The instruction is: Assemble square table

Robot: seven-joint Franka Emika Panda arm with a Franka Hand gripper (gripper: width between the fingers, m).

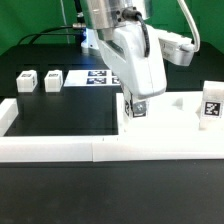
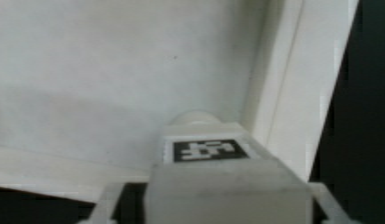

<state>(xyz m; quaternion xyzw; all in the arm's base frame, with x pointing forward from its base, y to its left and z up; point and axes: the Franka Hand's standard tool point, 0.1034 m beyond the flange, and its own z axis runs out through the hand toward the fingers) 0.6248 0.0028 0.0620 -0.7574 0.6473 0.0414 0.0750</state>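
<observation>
The white square tabletop [image 1: 170, 118] lies flat at the exterior view's right, against the front wall. My gripper [image 1: 135, 107] hangs over the tabletop's left end, shut on a white leg post [image 2: 207, 165] whose black-white tag faces the wrist camera. That post stands upright between my fingers [image 2: 114, 208] above the tabletop [image 2: 100, 90], close to its edge. Two more leg posts [image 1: 25, 80] [image 1: 52, 78] sit at the exterior view's left. Another tagged leg post [image 1: 211, 104] stands upright at the far right.
A long low white border wall [image 1: 90, 151] runs along the front and up the left side. The marker board [image 1: 97, 76] lies flat behind the arm. Cables hang at the back.
</observation>
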